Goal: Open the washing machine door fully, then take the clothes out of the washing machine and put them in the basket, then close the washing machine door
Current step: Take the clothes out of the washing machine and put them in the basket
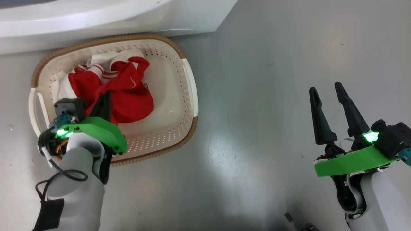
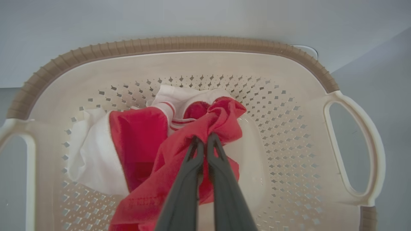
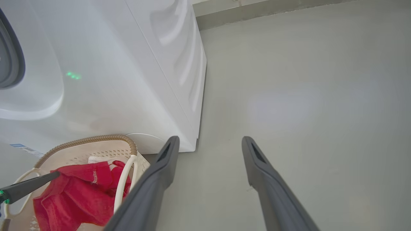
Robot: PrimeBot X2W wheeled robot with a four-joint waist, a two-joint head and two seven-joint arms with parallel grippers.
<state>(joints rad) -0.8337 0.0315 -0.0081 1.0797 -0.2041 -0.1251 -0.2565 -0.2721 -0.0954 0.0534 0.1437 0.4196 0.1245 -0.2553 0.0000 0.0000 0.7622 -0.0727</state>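
Note:
The cream basket (image 1: 175,96) with a brown rim (image 2: 179,43) stands on the floor against the white washing machine (image 1: 96,19). The red and white clothes (image 1: 128,93) lie bundled inside it. My left gripper (image 1: 104,96) reaches down into the basket, shut on a fold of the red clothes (image 2: 138,138), which drapes from its tips (image 2: 204,138). Far to the right, my right gripper (image 1: 326,88) hangs open over bare floor, holding nothing (image 3: 210,141). In the right wrist view the basket (image 3: 93,139) and clothes (image 3: 80,192) sit at the lower left. The washing machine door is only partly in view.
The washer's white side (image 3: 128,80) rises just behind the basket, with a dark grey curved ring (image 3: 9,57) at its front. Grey floor (image 1: 273,112) stretches between basket and right arm. A wall base (image 3: 273,9) runs along the far side.

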